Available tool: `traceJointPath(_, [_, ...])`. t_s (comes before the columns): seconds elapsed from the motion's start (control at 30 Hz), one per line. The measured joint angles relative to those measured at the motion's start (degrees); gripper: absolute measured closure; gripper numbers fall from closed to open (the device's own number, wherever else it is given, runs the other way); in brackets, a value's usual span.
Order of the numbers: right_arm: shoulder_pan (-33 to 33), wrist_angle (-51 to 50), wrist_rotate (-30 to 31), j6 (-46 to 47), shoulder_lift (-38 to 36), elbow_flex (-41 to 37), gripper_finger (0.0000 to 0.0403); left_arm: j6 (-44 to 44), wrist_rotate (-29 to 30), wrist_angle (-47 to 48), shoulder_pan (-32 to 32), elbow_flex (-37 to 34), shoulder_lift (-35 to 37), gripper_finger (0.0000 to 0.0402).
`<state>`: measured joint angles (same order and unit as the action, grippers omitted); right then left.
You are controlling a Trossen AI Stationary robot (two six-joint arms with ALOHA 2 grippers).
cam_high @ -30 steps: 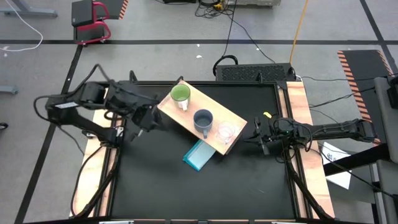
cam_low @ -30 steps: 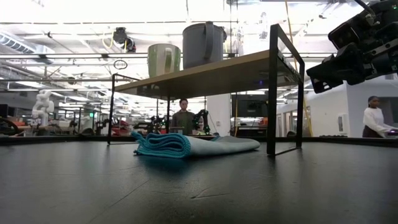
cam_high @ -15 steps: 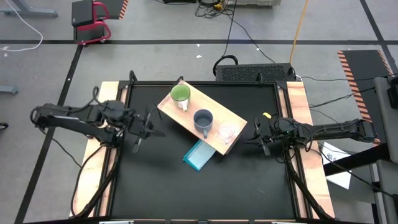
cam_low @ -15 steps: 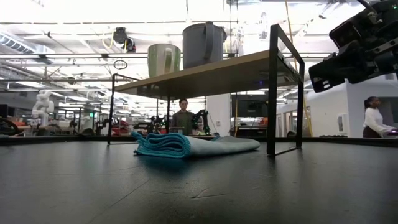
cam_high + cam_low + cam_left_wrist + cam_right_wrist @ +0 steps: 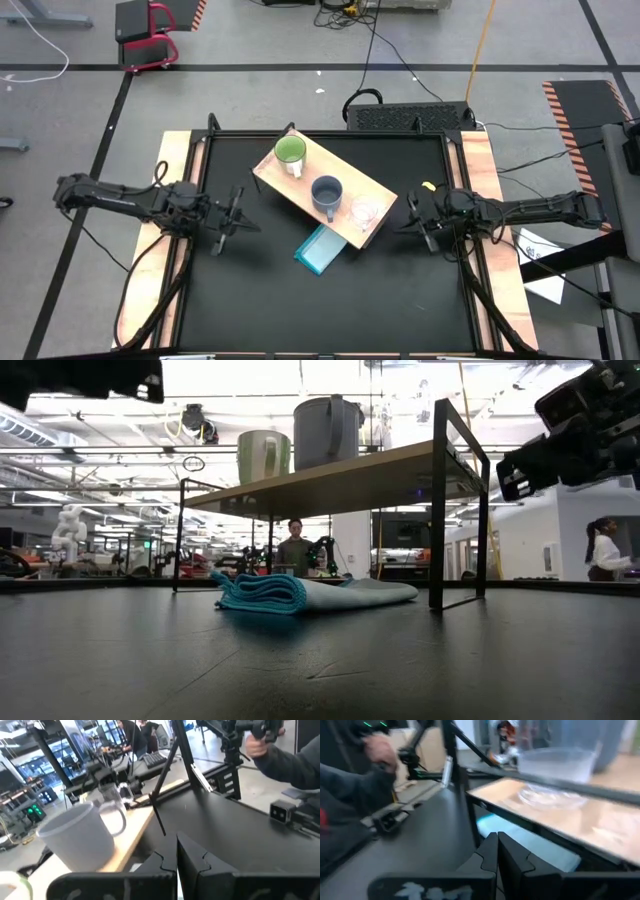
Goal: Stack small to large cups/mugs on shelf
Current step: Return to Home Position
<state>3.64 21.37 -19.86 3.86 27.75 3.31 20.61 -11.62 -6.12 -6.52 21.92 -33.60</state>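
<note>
Three vessels stand in a row on the light wooden shelf [image 5: 345, 180]: a lime-green mug [image 5: 290, 152], a grey-blue mug [image 5: 327, 192] and a clear glass cup [image 5: 362, 211]. The shelf stands on thin dark legs [image 5: 438, 510]. My left gripper [image 5: 240, 218] is shut and holds nothing. It hangs level near the table's left edge, pointing toward the shelf. In the left wrist view its fingers [image 5: 176, 855] sit before the grey-blue mug [image 5: 80, 837]. My right gripper [image 5: 408, 220] is shut and holds nothing, level by the shelf's right end, facing the glass cup [image 5: 555, 770].
A folded light-blue cloth [image 5: 320, 250] lies on the black table, partly under the shelf's near edge. Wooden rails [image 5: 485, 200] run along the table's left and right sides. People [image 5: 293, 545] show in the room behind.
My left gripper has come down and drawn back toward the table's left edge. It has tipped from slanting downward to level and stayed shut. The mugs, cup and shelf have kept still.
</note>
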Motion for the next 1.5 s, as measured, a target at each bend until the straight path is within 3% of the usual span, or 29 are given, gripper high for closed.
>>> traceJointPath(0.23, [-2.50, 3.43, -2.95, -0.18, -1.12, 0.00, 0.0403, 0.17, 4.12, 3.75, 0.09, -3.96, 4.98, 0.0401])
traceJointPath(0.6, [-9.81, 1.75, -2.66, -0.79, -6.40, 0.02, 0.0403, -1.23, 3.98, 5.94, 0.11, -10.21, 12.36, 0.0401])
traceJointPath(1.0, [-18.93, -5.84, 9.50, -2.54, -13.32, 0.00, 0.0403, -1.14, 4.22, 7.04, 0.41, -15.66, 17.99, 0.0401])
traceJointPath(1.27, [-17.67, -7.13, 16.73, -6.53, -18.42, 0.00, 0.0403, -0.57, 3.68, 9.49, 5.18, -15.66, 20.85, 0.0401])
traceJointPath(1.5, [-11.65, -12.58, 16.87, -7.44, -22.38, 0.03, 0.0403, 0.06, -1.00, 10.09, 9.51, -15.66, 20.93, 0.0401])
